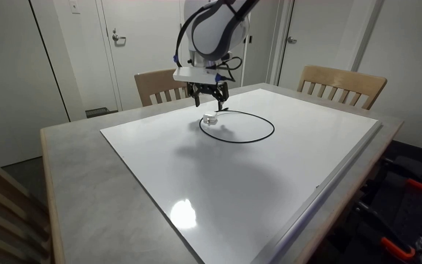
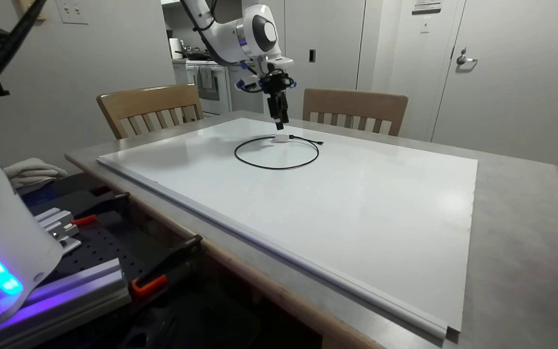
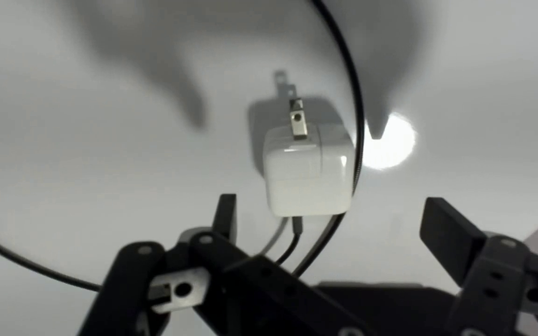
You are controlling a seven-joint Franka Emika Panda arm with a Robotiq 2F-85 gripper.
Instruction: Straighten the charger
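Empty black pincer [image 3: 336, 226], jaws wide apart, hovers above a white wall charger [image 3: 308, 179] with looped black cable [image 3: 359, 114].

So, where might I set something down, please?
In an exterior view, bare patches are the whiteboard between the black cable loop and the rail, and the grey tabletop along the board's right edge. It is crowded around the white adapter, with cable alongside and the open gripper above.
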